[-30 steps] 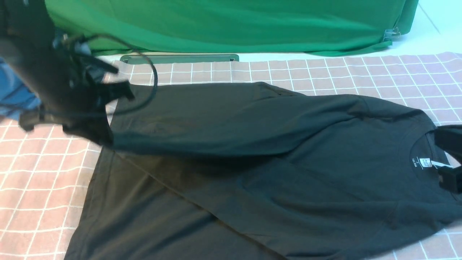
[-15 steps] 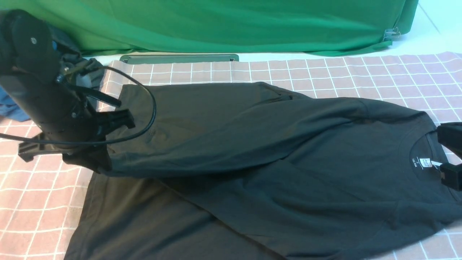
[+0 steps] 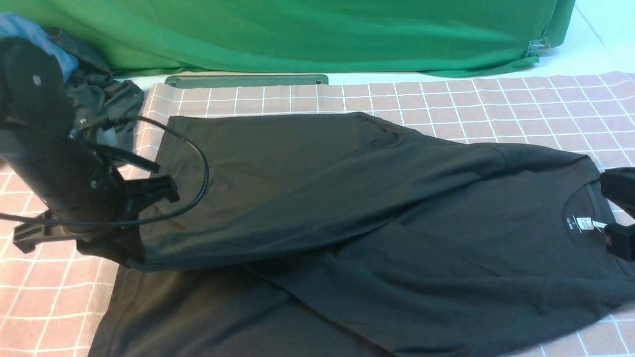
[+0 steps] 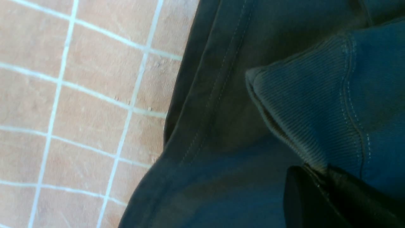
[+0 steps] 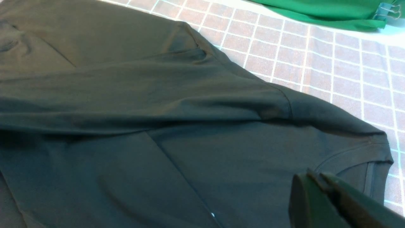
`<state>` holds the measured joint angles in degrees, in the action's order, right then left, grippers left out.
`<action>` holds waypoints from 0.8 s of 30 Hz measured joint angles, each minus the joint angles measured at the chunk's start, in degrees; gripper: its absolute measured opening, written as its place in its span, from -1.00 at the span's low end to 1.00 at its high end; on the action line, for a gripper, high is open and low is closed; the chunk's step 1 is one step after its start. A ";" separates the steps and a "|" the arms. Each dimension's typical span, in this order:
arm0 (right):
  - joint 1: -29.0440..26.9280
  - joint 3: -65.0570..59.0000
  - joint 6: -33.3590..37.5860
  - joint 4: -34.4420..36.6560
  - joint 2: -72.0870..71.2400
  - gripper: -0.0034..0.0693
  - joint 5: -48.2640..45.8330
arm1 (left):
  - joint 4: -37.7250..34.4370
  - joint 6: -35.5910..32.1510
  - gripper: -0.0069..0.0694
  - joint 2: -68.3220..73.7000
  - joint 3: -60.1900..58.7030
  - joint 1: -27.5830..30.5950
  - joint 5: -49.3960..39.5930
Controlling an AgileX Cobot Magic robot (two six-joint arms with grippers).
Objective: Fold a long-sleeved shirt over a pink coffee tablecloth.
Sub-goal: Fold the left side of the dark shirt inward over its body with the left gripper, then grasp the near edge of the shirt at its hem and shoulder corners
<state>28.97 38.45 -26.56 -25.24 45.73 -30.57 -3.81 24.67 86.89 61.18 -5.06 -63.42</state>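
The black long-sleeved shirt [image 3: 397, 238] lies spread on the pink coffee tablecloth [image 3: 496, 104], collar and white neck label [image 3: 585, 223] at the right; its chest print is hidden. My left gripper [image 3: 130, 248] is shut on the ribbed cuff [image 4: 303, 104] of one sleeve [image 3: 307, 208], which runs across the shirt's body towards the hem at the left. In the left wrist view the left gripper [image 4: 319, 169] pinches that cuff above the hem. My right gripper [image 5: 313, 174] hovers by the collar [image 5: 354, 152], shut, with nothing in it, and shows at the right edge [image 3: 615, 213] of the front view.
A plain green cloth [image 3: 317, 34] hangs along the back, with a dark green strip [image 3: 246, 80] below it. A blue garment [image 3: 30, 29] and a dark grey garment [image 3: 111, 94] are heaped at the back left, behind my left arm.
My left gripper has carried the cuff nearer and lower, laying the sleeve further across the shirt's body. More of the blue and grey garments behind it now shows. The right gripper has barely moved.
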 joint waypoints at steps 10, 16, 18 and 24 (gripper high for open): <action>-4.68 4.99 0.69 0.28 3.72 -0.81 -6.02 | 2.91 -1.68 0.06 0.00 3.16 0.00 -0.05; -12.98 16.79 14.99 12.72 15.21 -0.81 -16.11 | -3.61 -6.87 -0.24 0.00 5.90 -2.25 2.77; -15.94 19.79 20.78 19.01 18.93 -0.81 -17.65 | -4.25 -7.29 -0.50 0.18 5.84 -4.07 5.33; -26.90 26.49 35.43 36.76 33.81 -0.81 -19.02 | -4.56 -7.49 -0.79 2.51 5.84 -10.45 10.56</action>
<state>2.07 64.94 8.87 11.52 79.54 -49.59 -8.37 17.19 89.40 67.02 -15.51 -52.86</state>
